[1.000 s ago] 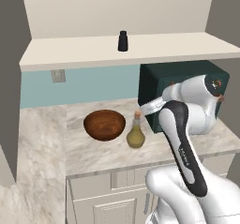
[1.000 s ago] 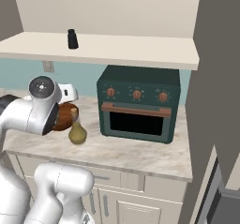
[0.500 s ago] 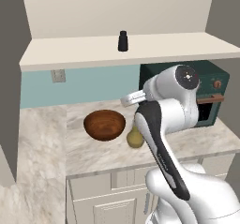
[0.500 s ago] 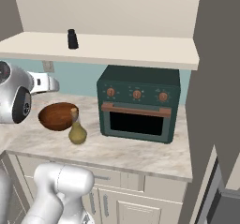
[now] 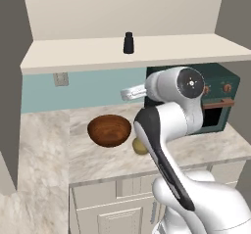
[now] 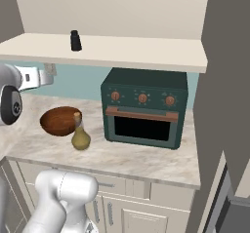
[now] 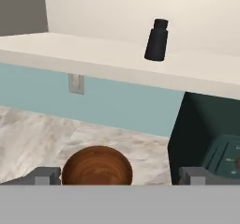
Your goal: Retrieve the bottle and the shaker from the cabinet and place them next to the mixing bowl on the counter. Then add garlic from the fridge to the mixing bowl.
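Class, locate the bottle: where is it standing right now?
The bottle stands upright on the counter, just right of the mixing bowl in the right base view, left of the toaster oven.

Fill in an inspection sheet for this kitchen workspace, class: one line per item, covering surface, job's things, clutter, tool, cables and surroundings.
Surface: marble counter, bare in front of the oven.
Job's things: brown mixing bowl on the counter; pear-shaped bottle upright beside it; dark shaker upright on the cabinet shelf; garlic nothing seen.
Clutter: nothing seen.
Tool: tool open and empty, above the counter, facing the bowl and shelf.
Cables: nothing seen; wall outlet has nothing plugged in.
Surroundings: dark green toaster oven, door shut; teal backsplash; cabinet doors below the counter.
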